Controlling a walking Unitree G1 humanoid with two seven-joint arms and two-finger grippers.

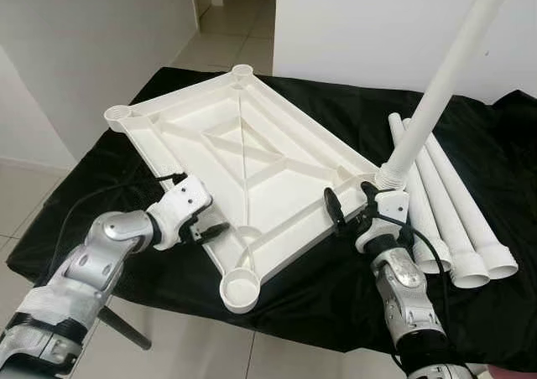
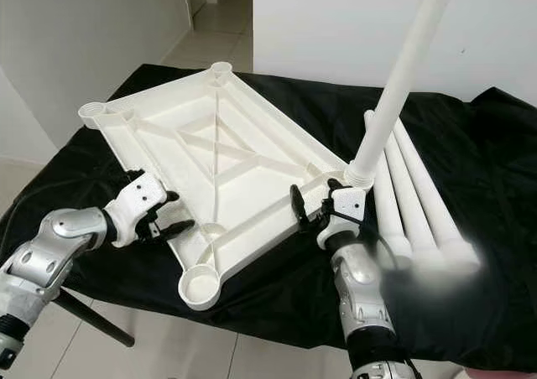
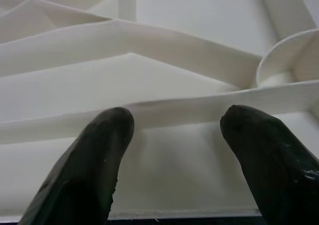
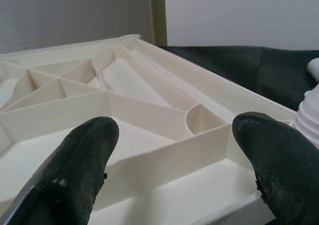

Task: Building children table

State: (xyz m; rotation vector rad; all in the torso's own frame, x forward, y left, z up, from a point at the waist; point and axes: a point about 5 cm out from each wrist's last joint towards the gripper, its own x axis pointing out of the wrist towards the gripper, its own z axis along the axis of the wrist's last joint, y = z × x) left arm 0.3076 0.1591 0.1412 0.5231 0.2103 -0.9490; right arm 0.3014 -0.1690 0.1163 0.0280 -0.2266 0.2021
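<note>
A white plastic tabletop lies upside down on a black cloth, ribs facing up. One white leg stands in the corner socket at the near right and leans up to the right. My left gripper is open at the tabletop's near left edge, and a rib runs just beyond its fingertips. At the near right edge, just left of the leg's base, my right gripper is open with its fingers over the rim. The nearest corner socket holds nothing.
Three loose white legs lie side by side on the cloth at the right. The cloth-covered surface ends close in front of me, with tiled floor below. A dark rod slants under the left front. White walls stand behind and left.
</note>
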